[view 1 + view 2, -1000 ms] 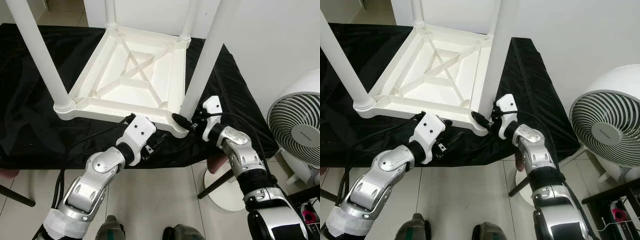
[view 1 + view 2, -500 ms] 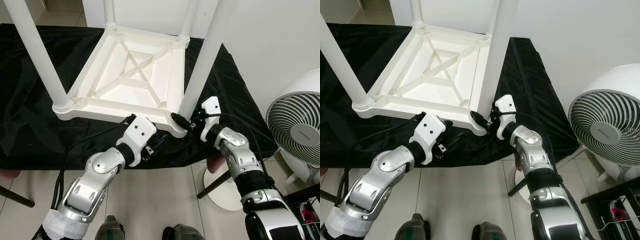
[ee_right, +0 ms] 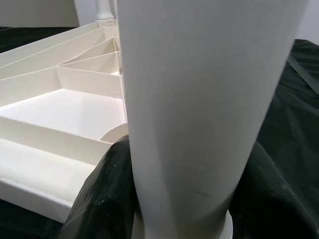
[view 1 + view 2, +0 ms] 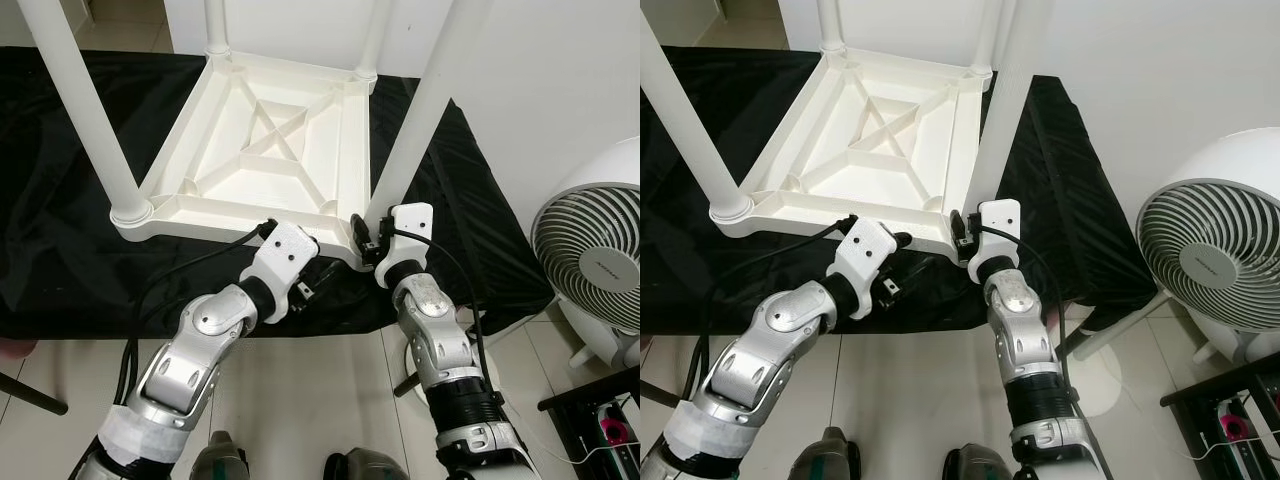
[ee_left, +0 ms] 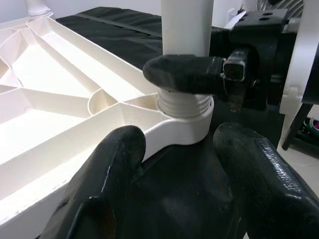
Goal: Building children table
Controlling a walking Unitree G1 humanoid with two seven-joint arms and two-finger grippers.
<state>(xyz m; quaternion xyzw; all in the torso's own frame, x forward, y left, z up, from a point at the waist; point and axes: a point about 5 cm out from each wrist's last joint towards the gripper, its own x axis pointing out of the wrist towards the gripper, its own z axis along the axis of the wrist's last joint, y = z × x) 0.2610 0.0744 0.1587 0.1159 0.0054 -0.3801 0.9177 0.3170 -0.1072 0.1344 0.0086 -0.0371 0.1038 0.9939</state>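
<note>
**Both grippers at the near corner of the upturned table**

Nearest the robot, over the pale tiled floor (image 4: 320,400), the two silver arms reach up to the front edge of a surface draped in black cloth (image 4: 60,250). On that cloth lies the white plastic children's table (image 4: 270,150), upside down, its ribbed underside facing up and its round white legs standing upward from the corner sockets.

At the near right corner, the right gripper (image 4: 362,238) is closed around the base of the near right leg (image 4: 420,110), just above the threaded collar where the leg enters its socket. The right wrist view shows a black finger on each side of the leg's white shaft (image 3: 199,99), pressed against it.

Just beside it, the left gripper (image 5: 177,169) is held above the cloth at the near rim, just left of the same corner, its two fingers (image 5: 107,189) spread apart with nothing between them; one of them touches the table's rim.

Further left, the near left leg (image 4: 85,110) rises from its socket. Beyond, two more legs stand at the far corners.

Off to the robot's right, a white round fan (image 4: 595,255) stands on the floor, well apart from the table.
</note>
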